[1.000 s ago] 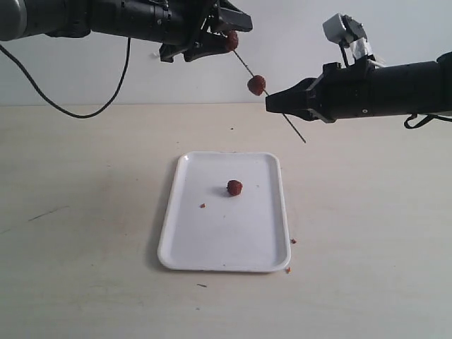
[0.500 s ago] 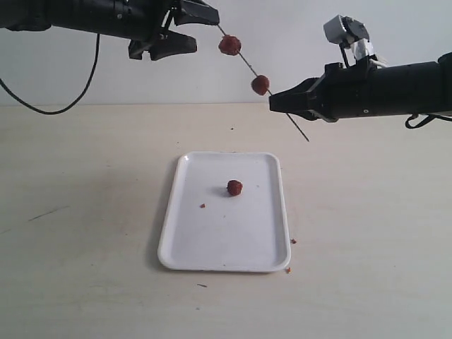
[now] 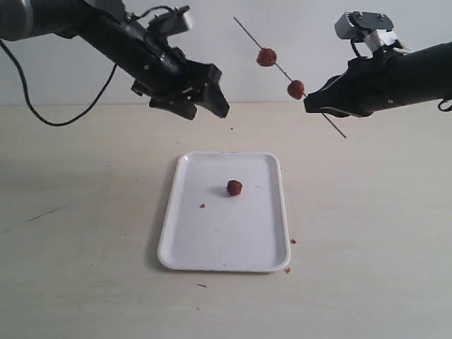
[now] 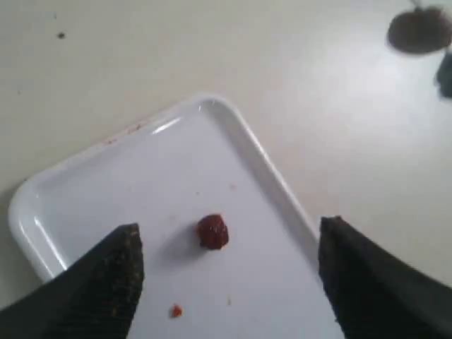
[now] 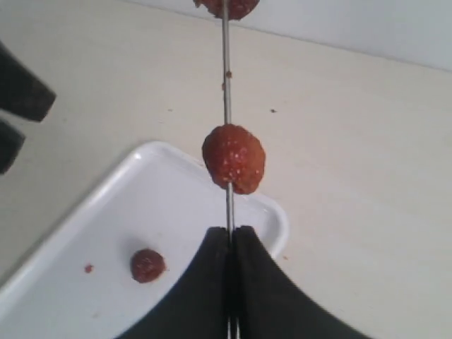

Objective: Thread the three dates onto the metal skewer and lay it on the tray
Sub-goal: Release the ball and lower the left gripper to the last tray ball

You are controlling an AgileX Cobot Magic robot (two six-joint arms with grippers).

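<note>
Skewer (image 3: 281, 68) carries two dates (image 3: 266, 57); third date (image 3: 234, 187) lies on tray (image 3: 212, 254).

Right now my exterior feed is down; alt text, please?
The right hand, shut, holds a thin grey metal skewer aloft with two wrinkled reddish-brown dates on it. A third date lies on the flat white tray, the open left hand above.
</note>
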